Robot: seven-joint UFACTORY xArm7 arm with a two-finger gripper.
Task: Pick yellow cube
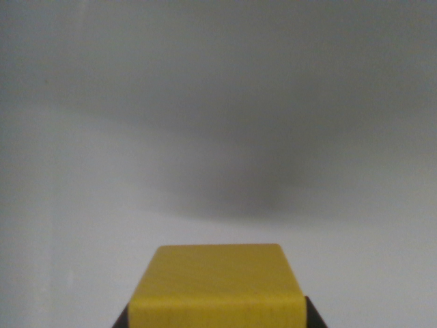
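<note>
Wrist view. The yellow cube (216, 283) sits at the bottom centre of the frame, its top face showing as a flat, matte, evenly yellow panel with softly rounded far corners. A faint grain runs across this face (the material reads as painted or stained wood, though that cannot be confirmed). A slight ridge near the lower edge marks where the top face turns over into the near side, which is a somewhat deeper yellow.

The cube's lower portion is cut off by the bottom edge of the frame, so its full height and its underside are hidden, and whether it rests on the surface or is lifted clear of it cannot be told. Behind it lies a plain pale grey surface (82, 205), out of focus, crossed by a broad, soft dark shadow (273, 184) above and to the wrist view's right of the cube.

Of the gripper (216, 321), only two small dark wedges show: one finger (123, 319) at the cube's lower corner on the wrist view's left, and another at the matching corner on the wrist view's right. Both wedges lie directly against the cube's sides with no visible gap, so the jaws stand narrowed to the cube's width and closed upon it.
</note>
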